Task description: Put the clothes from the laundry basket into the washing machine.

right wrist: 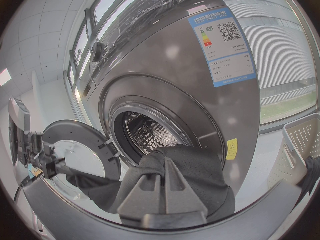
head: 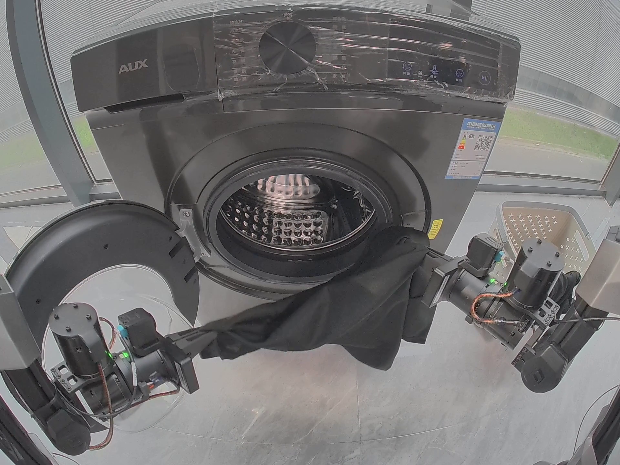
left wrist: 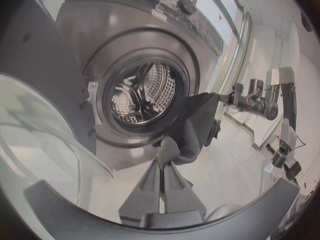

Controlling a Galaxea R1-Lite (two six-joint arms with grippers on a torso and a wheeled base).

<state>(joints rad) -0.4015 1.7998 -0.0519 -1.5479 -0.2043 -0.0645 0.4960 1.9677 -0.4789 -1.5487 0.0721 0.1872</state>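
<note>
Entry, 1 moment.

My left fingers are clenched on 1 bunched corner of the black garment, low and in front of the open door.

My right fingers are clenched on the opposite end of the same garment, higher, just beside the lower right rim of the opening.

The garment hangs stretched between my 2 sets of fingers, sagging in the middle above the floor. Its upper right part lies against the front of the washing machine at the rim of the opening. None of it is inside the drum.

The laundry basket, white and perforated, stands on the floor to the right of the machine, behind my right arm.

Markings on the machine:
- 1 brand mark at the upper left of the top panel.
- 1 round dial in the middle of the panel, under wrinkled clear film, with small lit icons to its right.
- 1 blue-bordered label on the upper right of the front, with coloured bars, 1 square code and rows of fine print.
- 1 small yellow sticker below it; its print is too small to tell.
</note>
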